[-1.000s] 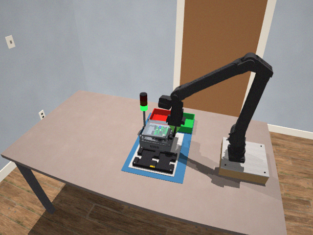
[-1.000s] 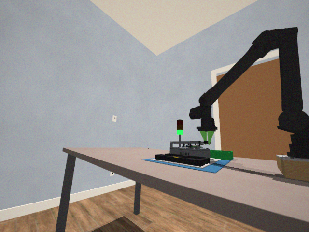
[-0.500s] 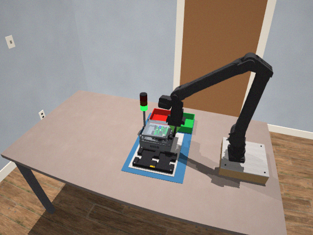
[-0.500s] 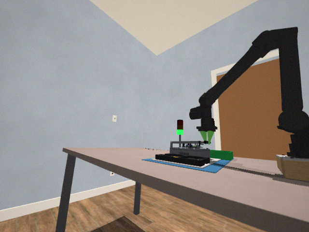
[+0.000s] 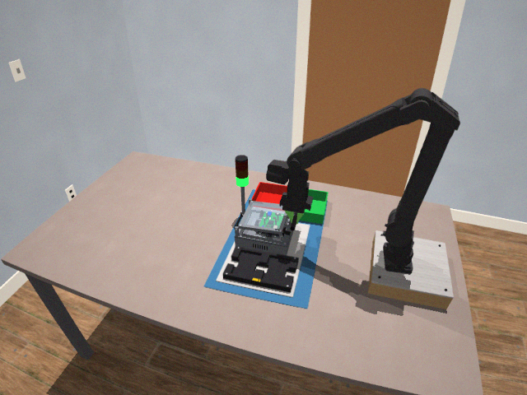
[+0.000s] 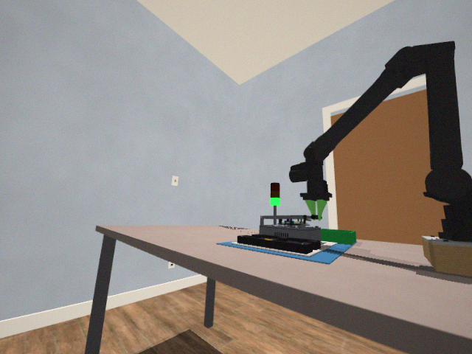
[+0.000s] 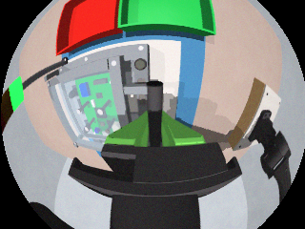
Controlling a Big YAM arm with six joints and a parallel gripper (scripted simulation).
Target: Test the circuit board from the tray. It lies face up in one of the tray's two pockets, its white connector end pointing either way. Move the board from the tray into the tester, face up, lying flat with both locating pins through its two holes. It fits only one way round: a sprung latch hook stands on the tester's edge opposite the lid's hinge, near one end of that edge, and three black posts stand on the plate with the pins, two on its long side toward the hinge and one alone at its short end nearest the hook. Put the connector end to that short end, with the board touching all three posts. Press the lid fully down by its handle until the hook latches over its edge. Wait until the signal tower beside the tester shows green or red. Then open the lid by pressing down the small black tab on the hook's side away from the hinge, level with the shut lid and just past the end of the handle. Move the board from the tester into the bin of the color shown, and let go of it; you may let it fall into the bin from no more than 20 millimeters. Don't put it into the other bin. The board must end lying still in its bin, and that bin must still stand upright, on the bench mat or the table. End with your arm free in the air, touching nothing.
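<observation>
The green circuit board lies in the grey tester under the clear lid; it also shows in the wrist view. The signal tower beside the tester shows green. My gripper stands at the tester's right edge, pointing down, and is shut on the lid's black handle, which runs between the green fingers. In the exterior view the fingertips are level with the lid. I cannot tell whether the hook holds the lid.
The red bin and the green bin stand side by side just behind the tester. The black tray lies in front of it on the blue mat. The arm's base block is at the right.
</observation>
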